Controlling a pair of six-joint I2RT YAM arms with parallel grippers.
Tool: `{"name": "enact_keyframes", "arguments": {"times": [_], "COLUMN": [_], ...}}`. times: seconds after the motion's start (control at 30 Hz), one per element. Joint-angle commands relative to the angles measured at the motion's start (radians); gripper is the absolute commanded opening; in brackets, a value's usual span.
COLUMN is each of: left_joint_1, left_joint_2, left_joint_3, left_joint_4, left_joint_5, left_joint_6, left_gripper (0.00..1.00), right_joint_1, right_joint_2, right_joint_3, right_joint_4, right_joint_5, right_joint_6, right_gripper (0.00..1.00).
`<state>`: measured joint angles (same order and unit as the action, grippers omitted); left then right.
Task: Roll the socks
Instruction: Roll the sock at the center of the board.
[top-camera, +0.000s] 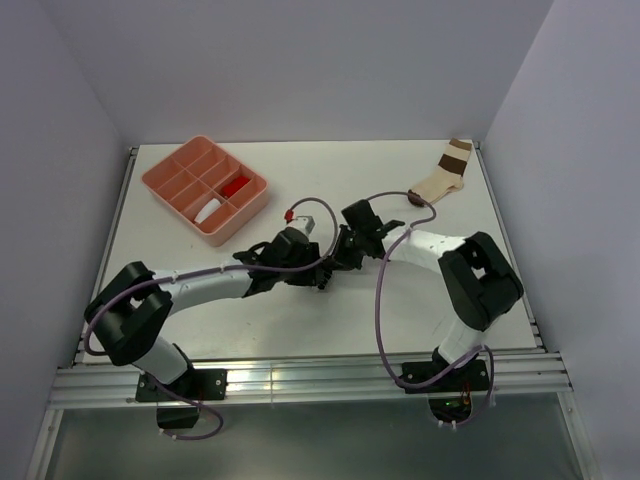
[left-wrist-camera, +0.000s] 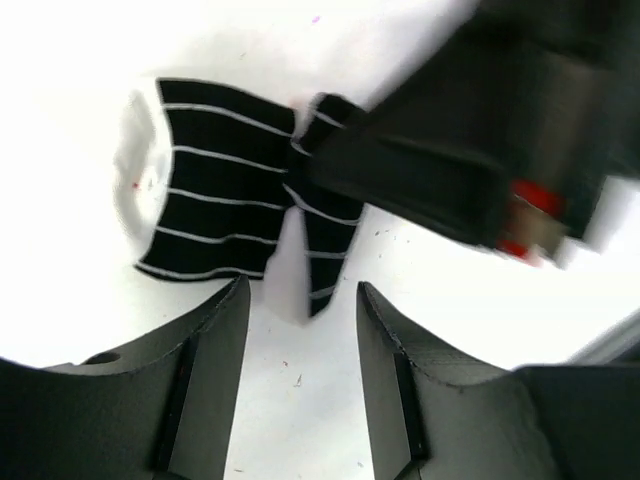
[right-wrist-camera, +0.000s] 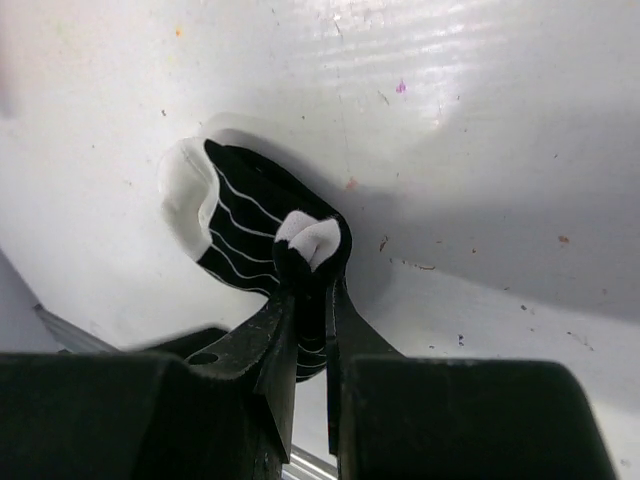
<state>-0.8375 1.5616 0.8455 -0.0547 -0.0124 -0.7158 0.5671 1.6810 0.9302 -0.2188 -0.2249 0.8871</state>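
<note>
Right claw (right-wrist-camera: 312, 288) is clamped on the striped sock (left-wrist-camera: 215, 205) on the surface (top-camera: 400, 310), and the left claw (left-wrist-camera: 302, 292) is spread apart right next to it. The pink tray (top-camera: 160, 186) holds a white sock (top-camera: 207, 210) and a red sock (top-camera: 236, 186) in separate compartments.

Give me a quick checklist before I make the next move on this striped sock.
1. Right gripper gripping the striped sock: ok, jaws shut on a bunched fold.
2. Left gripper free of the sock: ok, jaws apart, with the sock's end between them untouched.
3. Sock rolled up: not ok, most of it lies spread on the table.
4. Free slot in the tray: ok, a white roll and a red roll fill two slots, and the others look empty.
5. Clearance between the two wrists: cannot tell, they sit very close in the top view.
</note>
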Motion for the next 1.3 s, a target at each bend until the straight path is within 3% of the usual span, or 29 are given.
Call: {"name": "enact_keyframes", "arguments": {"times": [0.0,0.3,0.43,0.87,1.27], "left_joint_1": [-0.134,-0.36,-0.417,-0.451,-0.476], "left_joint_2": [-0.046,0.107,0.182,0.327,0.416], "left_joint_3": [0.066,0.201,0.23,0.225,0.251], "left_joint_4": [-0.083,-0.125,-0.103,0.004,-0.003], "left_joint_5": [-0.332,-0.705,-0.8,-0.932,-0.931], "left_joint_6": [0.114,0.22,0.265,0.378,0.418], "left_gripper": [0.52,0.53,0.54,0.55,0.52], "right_joint_1": [-0.003,-0.003,-0.003,-0.003,-0.003], "right_joint_2": [0.035,0.111,0.126,0.154,0.183], "right_joint_3": [0.087,0.193,0.205,0.193,0.21], "right_joint_4": [-0.195,-0.336,-0.344,-0.33,-0.329], "right_joint_5": [0.067,0.07,0.055,0.015,-0.007], "right_joint_6": [-0.05,-0.045,-0.042,-0.036,-0.036], "right_gripper": [0.0,0.0,0.0,0.0,0.0]}}
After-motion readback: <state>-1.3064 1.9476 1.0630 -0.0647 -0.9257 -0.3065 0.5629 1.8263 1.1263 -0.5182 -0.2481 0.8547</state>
